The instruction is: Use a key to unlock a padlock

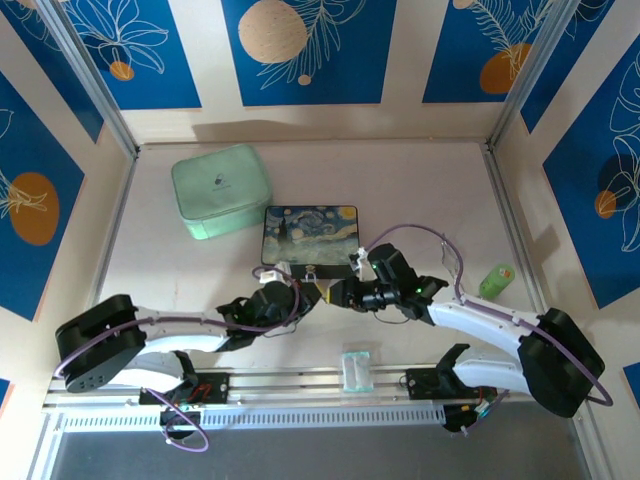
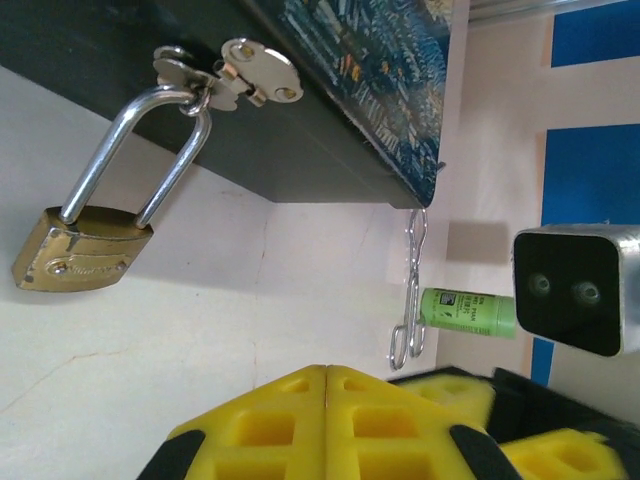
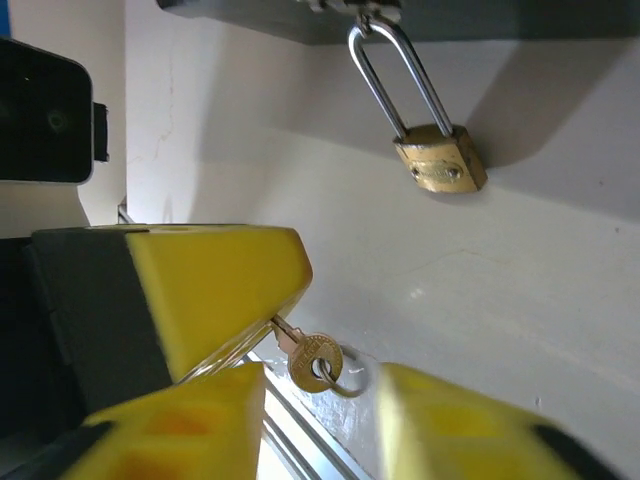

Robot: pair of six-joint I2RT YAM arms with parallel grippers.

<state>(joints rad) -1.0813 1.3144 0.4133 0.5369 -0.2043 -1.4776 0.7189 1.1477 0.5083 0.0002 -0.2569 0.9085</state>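
Note:
The brass padlock [image 2: 85,250] [image 3: 440,160] hangs by its silver shackle from the clasp [image 2: 225,80] on the front of the painted box [image 1: 310,232]. The key [image 3: 315,360] has a round head with a wire ring through it. Its blade runs in between the yellow fingers [image 3: 210,285] of my left gripper [image 3: 275,315] [image 1: 305,292]. Those fingers meet flush in the left wrist view, where my left gripper [image 2: 327,368] hides the key. My right gripper [image 3: 322,375] [image 1: 340,293] stands open with its fingers on either side of the key's head, not touching it. Both grippers are just in front of the padlock.
A mint zip case [image 1: 222,190] lies at the back left. A green tube [image 1: 497,280] [image 2: 465,310] stands to the right. A clear plastic packet [image 1: 357,370] rests on the near rail. A thin silvery metal piece [image 2: 408,320] shows by the box's corner.

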